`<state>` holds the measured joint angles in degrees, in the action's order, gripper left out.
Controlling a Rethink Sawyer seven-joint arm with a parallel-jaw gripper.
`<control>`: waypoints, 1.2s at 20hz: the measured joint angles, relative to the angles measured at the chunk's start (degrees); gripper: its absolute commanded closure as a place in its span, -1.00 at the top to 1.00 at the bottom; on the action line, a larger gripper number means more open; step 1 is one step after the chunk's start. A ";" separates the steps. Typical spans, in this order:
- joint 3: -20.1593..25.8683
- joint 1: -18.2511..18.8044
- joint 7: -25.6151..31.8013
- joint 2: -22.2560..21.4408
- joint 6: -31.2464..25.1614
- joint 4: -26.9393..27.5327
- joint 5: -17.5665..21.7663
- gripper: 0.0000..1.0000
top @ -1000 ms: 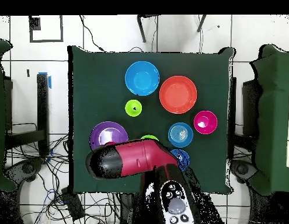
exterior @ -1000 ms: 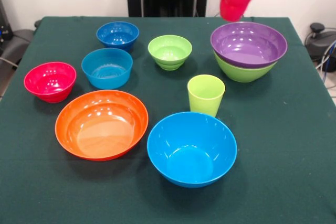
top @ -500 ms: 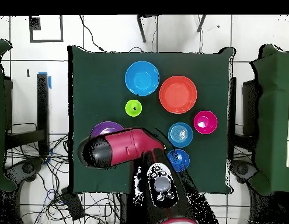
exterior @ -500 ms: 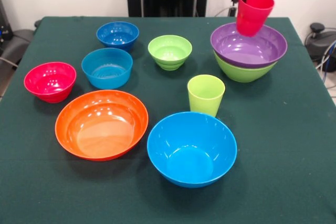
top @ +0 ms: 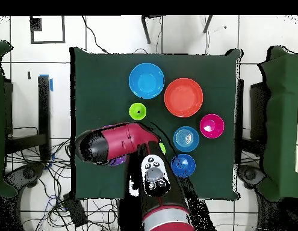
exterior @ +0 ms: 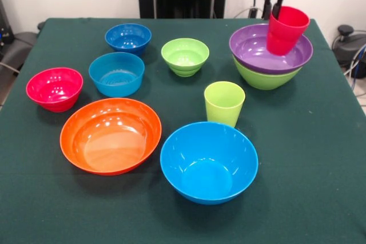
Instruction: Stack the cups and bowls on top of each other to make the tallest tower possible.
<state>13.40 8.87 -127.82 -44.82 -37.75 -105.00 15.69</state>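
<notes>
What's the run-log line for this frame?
claw: shut on red cup | cup: tilted, in purple bowl | bowl: nested in green bowl

Pretty much everything on the table [exterior: 320, 198] is glossy moulded plastic. Bright window-like highlights are seen inside the large orange bowl [exterior: 111, 135] and the large light blue bowl [exterior: 209, 162], so a smooth, shiny finish is shown there. The same sheen is carried by the purple bowl [exterior: 260, 48], the small pink-red bowl [exterior: 54, 88] and the red cup [exterior: 285, 30]. The lime green cup [exterior: 223, 103] looks a touch duller, possibly satin. The table is covered in a dark green matt cloth, felt-like, with no reflections. A glossy red shell is seen on the arm [top: 124, 142].
</notes>
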 measured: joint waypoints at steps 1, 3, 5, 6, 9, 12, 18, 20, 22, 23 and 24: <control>-0.17 -0.22 0.00 0.16 0.00 0.27 0.00 -1.00; -0.82 -0.91 0.00 0.68 0.00 1.05 0.00 -1.00; -1.58 -1.53 0.00 1.12 0.00 1.60 0.00 -1.00; -1.86 -1.73 0.00 1.25 0.00 1.76 0.00 -1.00; -2.78 -2.30 0.00 1.60 0.00 2.09 0.00 -1.00; -3.70 -2.83 0.00 1.90 0.00 2.20 0.00 -1.00; -5.84 -3.96 0.00 2.41 0.00 2.20 0.00 -1.00; -6.15 -4.08 0.00 2.46 0.02 2.19 0.00 -1.00; -6.46 -4.15 0.00 2.44 0.27 2.20 0.00 -1.00; -6.57 -4.17 0.00 2.46 0.50 2.20 0.00 -1.00; -6.66 -4.17 0.00 2.45 1.13 2.20 -0.01 -1.00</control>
<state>6.75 4.70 -127.82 -42.37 -36.62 -102.80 15.68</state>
